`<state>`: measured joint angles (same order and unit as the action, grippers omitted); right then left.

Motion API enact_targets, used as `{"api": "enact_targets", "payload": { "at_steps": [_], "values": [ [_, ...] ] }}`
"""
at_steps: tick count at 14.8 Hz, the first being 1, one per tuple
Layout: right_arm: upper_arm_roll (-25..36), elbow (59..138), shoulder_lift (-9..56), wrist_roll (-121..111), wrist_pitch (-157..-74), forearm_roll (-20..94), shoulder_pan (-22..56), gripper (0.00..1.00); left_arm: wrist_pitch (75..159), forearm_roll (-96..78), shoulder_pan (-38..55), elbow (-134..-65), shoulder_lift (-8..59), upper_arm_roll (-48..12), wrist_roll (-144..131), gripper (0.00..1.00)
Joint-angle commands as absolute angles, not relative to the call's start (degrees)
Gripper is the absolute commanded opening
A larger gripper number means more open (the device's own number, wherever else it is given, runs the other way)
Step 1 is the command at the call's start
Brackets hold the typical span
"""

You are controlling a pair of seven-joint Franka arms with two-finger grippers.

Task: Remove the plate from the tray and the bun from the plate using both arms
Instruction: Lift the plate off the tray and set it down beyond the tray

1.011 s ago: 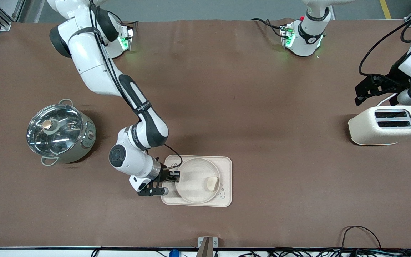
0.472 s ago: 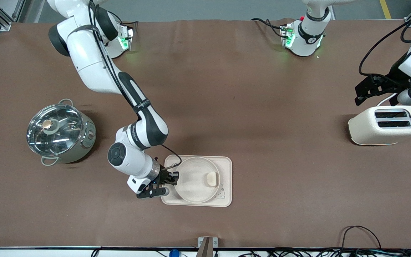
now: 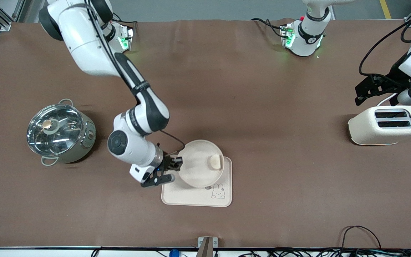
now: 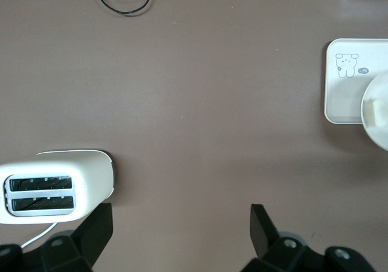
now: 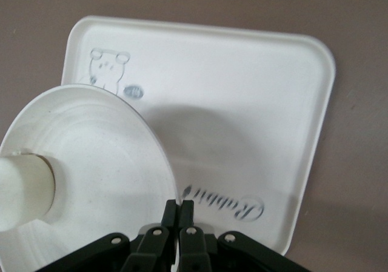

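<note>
The round cream-white plate (image 3: 198,164) hangs lifted and tilted over the rectangular cream tray (image 3: 191,196) with the rabbit drawing. The pale bun (image 3: 215,162) lies in the plate against its rim. My right gripper (image 3: 177,165) is shut on the plate's rim at the edge toward the right arm's end. In the right wrist view the fingers (image 5: 179,214) pinch the rim of the plate (image 5: 103,163) and the bun (image 5: 21,190) rests low in it, above the tray (image 5: 242,114). My left gripper (image 4: 179,235) is open and empty, held high above bare table beside the toaster.
A steel pot with a glass lid (image 3: 59,132) stands toward the right arm's end. A cream toaster (image 3: 385,125) stands toward the left arm's end, also in the left wrist view (image 4: 54,184). Cables run along the table's near edge (image 3: 359,232).
My right gripper has lifted the plate off the tray and carried it away from the front camera, tilting it. The tray's rabbit drawing is now uncovered. The left arm has not moved.
</note>
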<state>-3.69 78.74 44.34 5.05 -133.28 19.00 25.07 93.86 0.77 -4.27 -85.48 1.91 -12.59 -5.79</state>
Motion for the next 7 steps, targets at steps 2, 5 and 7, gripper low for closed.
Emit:
{"api": "enact_targets", "payload": {
  "at_steps": [2, 5, 7],
  "values": [
    [-3.87, 103.85, 31.13, 4.92, -147.53, 18.72, 28.99, 0.0, 92.64, 0.88, -4.22, -84.11, 2.37, -12.66, -6.42, 1.0],
    [-4.83, 111.78, 29.01, 5.01, -154.14, 18.9, 30.32, 0.0, 92.64, 0.88, -4.22, -84.11, 2.37, -12.66, -6.33, 1.0],
    [-6.59, 115.21, 28.92, 5.27, -158.71, 19.07, 29.97, 0.0, 92.64, 0.7, -4.13, -84.29, 2.37, -12.74, -6.41, 1.0]
  ]
}}
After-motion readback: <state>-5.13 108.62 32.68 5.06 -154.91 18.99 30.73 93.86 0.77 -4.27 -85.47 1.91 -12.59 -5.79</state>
